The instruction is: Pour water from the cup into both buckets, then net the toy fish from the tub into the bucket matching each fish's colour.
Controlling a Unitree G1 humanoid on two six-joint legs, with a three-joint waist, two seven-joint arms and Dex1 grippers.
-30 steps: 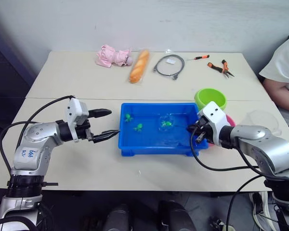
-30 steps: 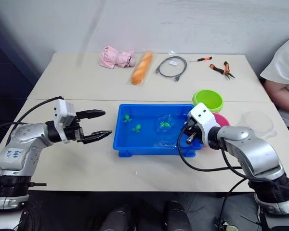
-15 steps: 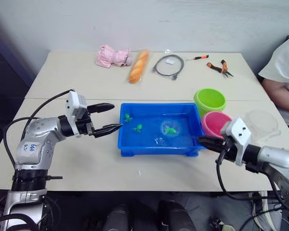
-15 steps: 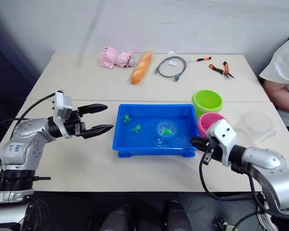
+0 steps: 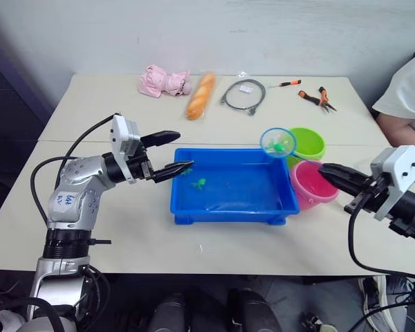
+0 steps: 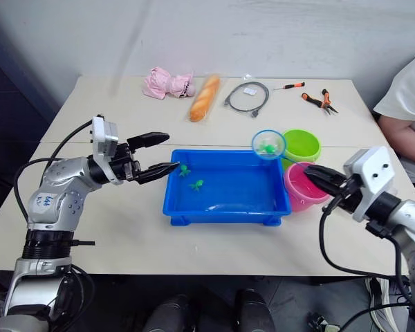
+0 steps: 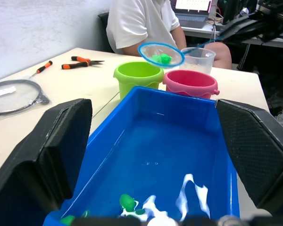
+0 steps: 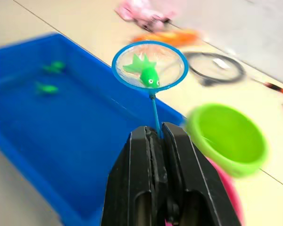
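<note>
Well, no writing reads on the net (image 8: 149, 65) the right pincer (image 8: 156, 134) grips.

light: bright, even, diffuse | shadows: soft, faint on the table (image 5: 124, 124) | glare: pale streaks on water in the tub (image 7: 132, 141) | blur: motion smear across the right wrist view's background
</note>
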